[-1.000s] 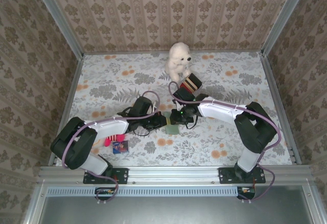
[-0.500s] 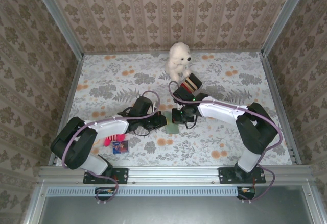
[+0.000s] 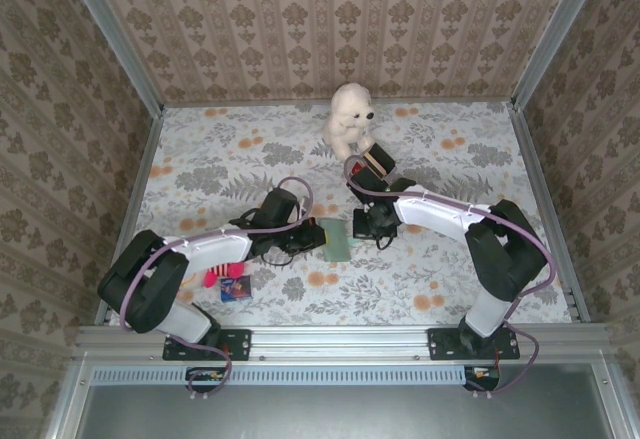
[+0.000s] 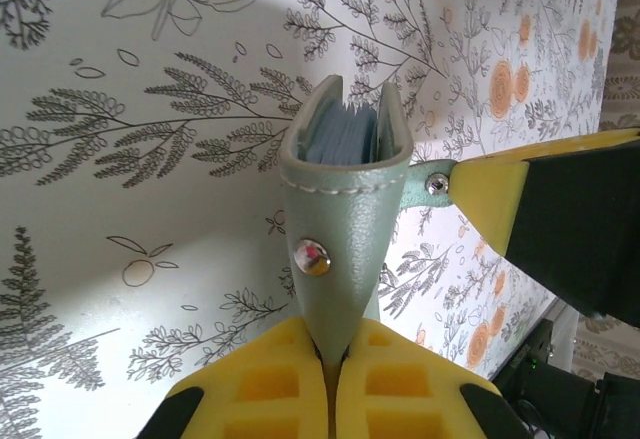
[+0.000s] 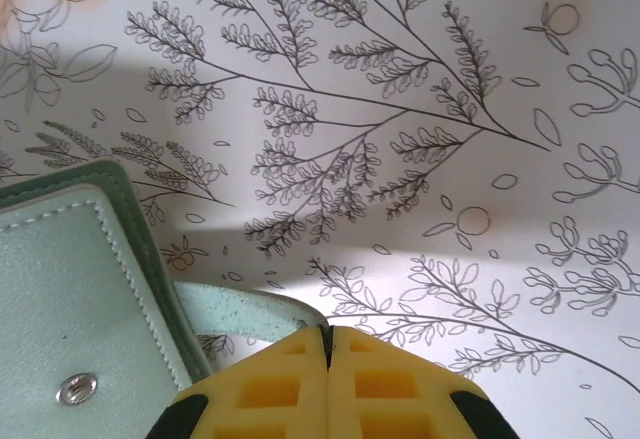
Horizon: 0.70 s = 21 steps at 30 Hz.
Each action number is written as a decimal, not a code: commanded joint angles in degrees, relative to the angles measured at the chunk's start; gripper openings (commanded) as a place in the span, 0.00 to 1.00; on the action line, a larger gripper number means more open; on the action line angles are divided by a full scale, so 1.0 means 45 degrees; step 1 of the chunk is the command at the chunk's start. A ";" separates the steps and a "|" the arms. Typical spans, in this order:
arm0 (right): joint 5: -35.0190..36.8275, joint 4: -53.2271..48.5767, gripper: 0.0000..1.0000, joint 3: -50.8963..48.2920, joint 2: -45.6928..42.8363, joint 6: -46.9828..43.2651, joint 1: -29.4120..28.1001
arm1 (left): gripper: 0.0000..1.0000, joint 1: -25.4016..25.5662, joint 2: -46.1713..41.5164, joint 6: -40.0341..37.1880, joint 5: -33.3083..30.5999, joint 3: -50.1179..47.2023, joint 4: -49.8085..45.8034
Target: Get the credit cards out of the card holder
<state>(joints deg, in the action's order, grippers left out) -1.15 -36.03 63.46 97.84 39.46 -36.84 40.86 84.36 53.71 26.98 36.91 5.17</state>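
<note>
The sage-green card holder [image 3: 338, 240] lies between my two grippers at the table's middle. My left gripper [image 4: 335, 359] is shut on one edge of the card holder [image 4: 340, 229], which stands edge-on with its mouth slightly parted and grey-blue pockets [image 4: 340, 141] showing inside. My right gripper [image 5: 325, 337] is shut on the holder's small side tab [image 5: 240, 311], beside the holder's cover [image 5: 70, 289] with its snap. From the left wrist, the right gripper's yellow finger [image 4: 530, 209] pinches that tab. One pink-red striped thing [image 3: 215, 277] lies on the table by the left arm. Any cards inside the holder are hidden.
A small dark blue packet [image 3: 236, 289] lies next to the pink-red striped thing. A white plush bear [image 3: 350, 119] sits at the back, with a striped box [image 3: 374, 158] just in front of it, close to the right arm. Patterned walls enclose the table.
My right gripper has shut on the side tab and drawn to the right and slightly back. More of the card holder now shows between the grippers. The left gripper has held still.
</note>
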 commanded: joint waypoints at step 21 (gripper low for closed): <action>-0.2343 0.1093 0.32 0.0171 0.0774 -0.0911 0.0003 | 0.00 0.0039 0.0050 -0.0327 0.0281 0.0295 -0.0222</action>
<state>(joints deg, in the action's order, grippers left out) -9.98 -31.00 63.00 100.22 35.99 -36.95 40.84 84.31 53.67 27.20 36.91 4.27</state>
